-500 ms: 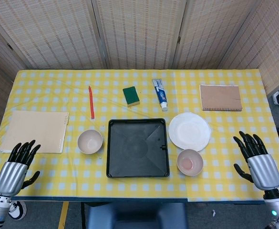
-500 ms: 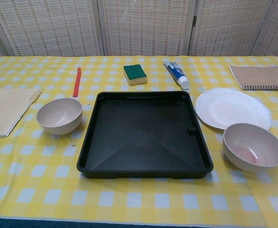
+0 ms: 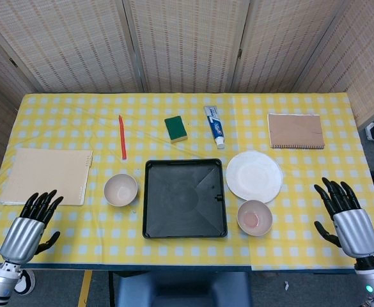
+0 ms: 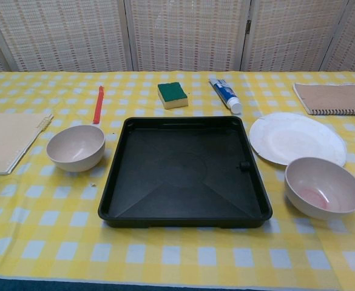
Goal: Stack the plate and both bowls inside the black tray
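Left hand (image 3: 25, 227) sits at the lower left of the head view, off the near edge of the bench (image 3: 59, 121), fingers spread, holding nothing. It has slipped a little inward in the frame over the last half second. The chest view shows neither hand.

Left bowl (image 3: 121, 189) stands just left of the black tray (image 3: 185, 230), close to its wall but apart from it. The tray is at frame centre and holds nothing. Plate (image 3: 254, 176) lies just right of the tray's upper corner, and the right bowl (image 3: 255, 217) sits right below the plate, near its rim; touching or not, cannot tell. Bowls, tray and plate have not moved.

Right hand (image 3: 348, 220) is at the lower right, fingers apart, empty, a touch lower than before.

Only the hands drifted, the left one toward the dishes, so no stacking has begun. My read: the plate probably goes in first, the bowls on top.
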